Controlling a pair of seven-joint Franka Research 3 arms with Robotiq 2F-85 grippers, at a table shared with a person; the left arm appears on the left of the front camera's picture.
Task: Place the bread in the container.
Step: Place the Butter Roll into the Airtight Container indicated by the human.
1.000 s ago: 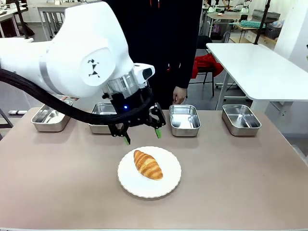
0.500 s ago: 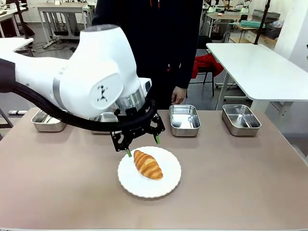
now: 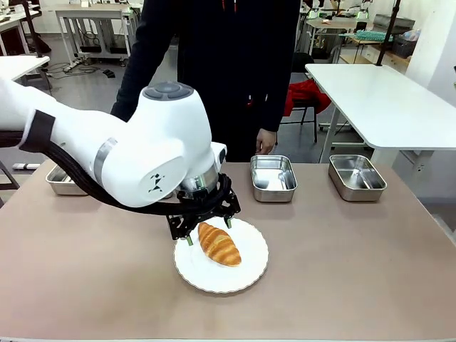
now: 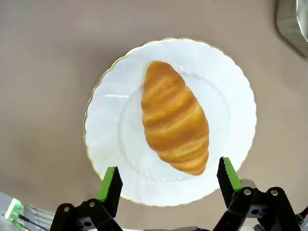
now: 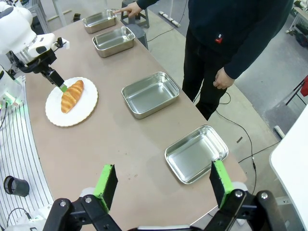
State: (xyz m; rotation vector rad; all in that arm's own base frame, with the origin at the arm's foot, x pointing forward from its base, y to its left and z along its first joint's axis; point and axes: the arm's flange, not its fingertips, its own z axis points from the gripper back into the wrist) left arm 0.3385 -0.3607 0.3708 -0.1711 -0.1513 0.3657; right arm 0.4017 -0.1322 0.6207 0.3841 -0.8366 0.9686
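The bread, a golden-brown croissant [image 3: 219, 244], lies on a round white plate [image 3: 242, 279] near the table's middle. My left gripper [image 3: 209, 232] hangs low over the plate and is open, one green pad on each side of the croissant's far end. From the left wrist, the croissant [image 4: 174, 122] lies between the fingertips [image 4: 111, 175], untouched. Four steel pans line the far edge; a person's hand [image 5: 130, 8] points at the end pan [image 5: 99, 20]. My right gripper [image 5: 162, 168] is open, high above the table.
The pan [image 3: 273, 191] just right of centre and the right-end pan [image 3: 357, 189] stand empty; the left-end pan [image 3: 60, 187] peeks out behind my left arm. The person stands at the far side. Bare tabletop surrounds the plate [image 4: 103, 120].
My left gripper has come almost straight down over the plate, and now flanks the croissant. The croissant has not moved.
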